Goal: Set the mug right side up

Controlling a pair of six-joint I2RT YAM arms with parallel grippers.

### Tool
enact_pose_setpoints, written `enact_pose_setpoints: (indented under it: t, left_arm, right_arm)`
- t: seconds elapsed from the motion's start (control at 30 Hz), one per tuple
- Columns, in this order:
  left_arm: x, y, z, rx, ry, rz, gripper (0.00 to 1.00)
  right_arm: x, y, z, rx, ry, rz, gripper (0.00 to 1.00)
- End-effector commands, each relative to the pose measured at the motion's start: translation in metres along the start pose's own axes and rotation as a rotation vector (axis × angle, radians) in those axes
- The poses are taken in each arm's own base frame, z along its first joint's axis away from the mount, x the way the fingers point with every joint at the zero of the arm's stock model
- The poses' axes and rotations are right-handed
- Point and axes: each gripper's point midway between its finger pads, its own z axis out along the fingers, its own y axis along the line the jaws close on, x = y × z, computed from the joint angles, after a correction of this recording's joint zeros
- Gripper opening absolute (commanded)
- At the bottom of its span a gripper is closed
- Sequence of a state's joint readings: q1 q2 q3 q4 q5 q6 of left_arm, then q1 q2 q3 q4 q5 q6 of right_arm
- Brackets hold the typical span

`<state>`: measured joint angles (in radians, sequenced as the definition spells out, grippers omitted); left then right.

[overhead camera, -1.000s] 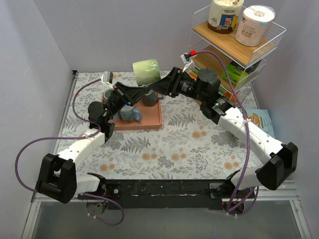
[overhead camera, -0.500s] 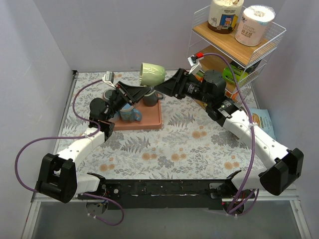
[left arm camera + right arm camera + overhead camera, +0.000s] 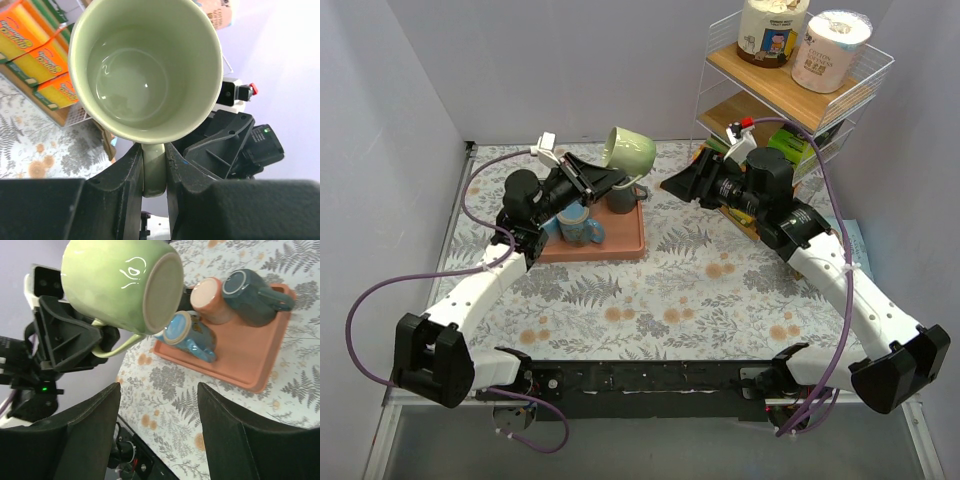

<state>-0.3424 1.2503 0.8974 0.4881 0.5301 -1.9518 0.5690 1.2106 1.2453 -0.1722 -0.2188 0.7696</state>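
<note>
Top external view: the green mug [image 3: 628, 150] hangs in the air over the far right corner of the orange tray [image 3: 615, 246], touching neither it nor anything on it. The mug is tipped on its side, with its mouth turned back toward the left arm and its flat base toward the right arm. The left gripper [image 3: 612, 179] reaches across the tray from its left side and pinches the mug by the handle.

In the left wrist view, the two fingers [image 3: 131, 180] press together on the pale handle below the rim, and the camera looks straight into the empty cup (glossy inside, nothing in it).

The right gripper [image 3: 676, 184] sits just off the tray's right edge. It points at the mug but stays apart from it. In the right wrist view, the right gripper [image 3: 157, 390] has its claw spread wide, with only the leaf-patterned table cover between the tips. The same view shows the mug's base at a slant and a white scribble on its side.

On the tray under the lifted mug, a blue mug [image 3: 187, 335] is standing. A peach cup [image 3: 212, 300] touches it, and a dark teal mug [image 3: 250, 295] is next along. I cannot tell which way up that one is. A wire shelf [image 3: 790, 95] stands well right of the tray.
</note>
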Motion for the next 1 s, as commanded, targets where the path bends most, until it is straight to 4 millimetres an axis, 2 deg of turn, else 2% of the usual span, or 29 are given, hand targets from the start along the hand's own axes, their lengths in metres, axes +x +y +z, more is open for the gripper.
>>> enact_pose_setpoints:
  t: [0.0, 0.07, 0.1, 0.13, 0.2, 0.23, 0.3, 0.4, 0.43, 0.57, 0.6, 0.63, 0.7, 0.73, 0.83, 0.97]
  left_arm:
    - [-0.022, -0.054, -0.008, 0.010, -0.074, 0.181, 0.00]
    - [-0.024, -0.044, -0.010, -0.063, -0.079, 0.198, 0.00]
    - [-0.031, -0.052, -0.009, -0.071, -0.100, 0.209, 0.00]
    - [-0.032, -0.044, -0.010, -0.111, -0.096, 0.193, 0.00]
    - [-0.040, -0.050, -0.011, -0.119, -0.104, 0.178, 0.00]
    - [-0.045, -0.045, -0.013, -0.145, -0.112, 0.167, 0.00]
    - [-0.054, -0.049, -0.015, -0.163, -0.131, 0.169, 0.00]
    - [-0.081, -0.033, -0.027, -0.250, -0.184, 0.150, 0.00]
    - [-0.098, -0.028, -0.037, -0.286, -0.223, 0.151, 0.00]
    - [-0.142, -0.012, -0.065, -0.424, -0.329, 0.194, 0.00]
    - [-0.151, -0.002, -0.070, -0.468, -0.348, 0.189, 0.00]
    - [-0.168, 0.007, -0.086, -0.521, -0.392, 0.183, 0.00]
    - [-0.187, 0.020, -0.101, -0.591, -0.454, 0.201, 0.00]
    - [-0.197, 0.030, -0.115, -0.647, -0.489, 0.197, 0.00]
    - [-0.220, 0.057, -0.142, -0.781, -0.576, 0.223, 0.00]
    - [-0.232, 0.088, -0.164, -0.915, -0.598, 0.266, 0.00]
  right_arm:
    - [-0.026, -0.002, -0.018, 0.055, -0.076, -0.059, 0.70]
    - [-0.028, -0.008, -0.020, 0.069, -0.081, -0.054, 0.70]
    - [-0.029, -0.011, -0.021, 0.075, -0.081, -0.052, 0.69]
    - [-0.029, -0.012, -0.021, 0.074, -0.082, -0.049, 0.69]
    - [-0.031, -0.017, -0.021, 0.083, -0.083, -0.043, 0.68]
    - [-0.030, -0.017, -0.020, 0.081, -0.077, -0.042, 0.68]
    - [-0.033, -0.017, -0.020, 0.079, -0.080, -0.040, 0.68]
    - [-0.034, -0.019, -0.020, 0.078, -0.082, -0.036, 0.67]
    - [-0.034, -0.020, -0.020, 0.079, -0.080, -0.031, 0.67]
    - [-0.038, -0.022, -0.021, 0.081, -0.088, -0.030, 0.67]
    - [-0.039, -0.023, -0.022, 0.084, -0.092, -0.026, 0.67]
    - [-0.041, -0.023, -0.023, 0.086, -0.097, -0.009, 0.66]
    - [-0.045, -0.027, -0.025, 0.089, -0.108, 0.009, 0.66]
    - [-0.045, -0.029, -0.025, 0.093, -0.104, 0.017, 0.67]
    - [-0.050, -0.036, -0.029, 0.113, -0.105, 0.015, 0.66]
    - [-0.049, -0.041, -0.031, 0.124, -0.107, 0.017, 0.66]
